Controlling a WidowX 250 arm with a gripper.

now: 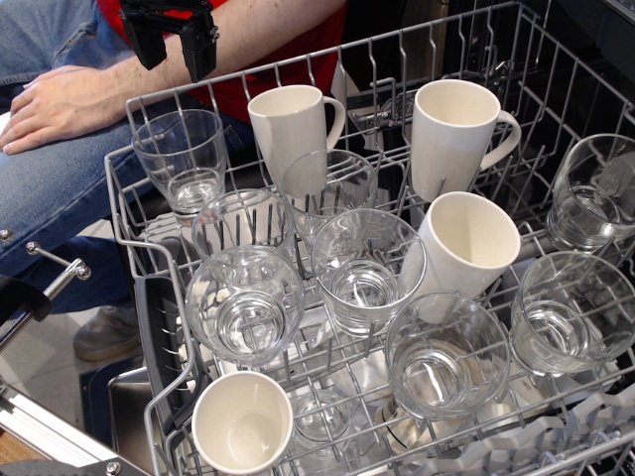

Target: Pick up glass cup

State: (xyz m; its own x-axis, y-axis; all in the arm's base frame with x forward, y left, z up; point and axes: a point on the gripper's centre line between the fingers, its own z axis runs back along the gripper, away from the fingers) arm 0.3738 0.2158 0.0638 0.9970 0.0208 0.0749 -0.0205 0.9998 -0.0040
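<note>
The glass cup (185,157) is clear, with a wide rim tapering to a narrow thick base. It stands upright in the far-left corner of the wire dishwasher rack (127,233). My black gripper (175,52) hangs above and just behind it, at the top left of the view. Its two fingers (199,50) are spread apart with nothing between them, and it is not touching the glass. A similar clear glass (328,186) stands to the right, in front of a white mug.
White mugs (291,121) (454,134) (466,246) and a small white cup (241,423) sit in the rack. Rounder clear tumblers (248,299) (366,263) (446,354) (571,317) (595,193) fill the rest. A person's hand (60,104) rests just left of the gripper.
</note>
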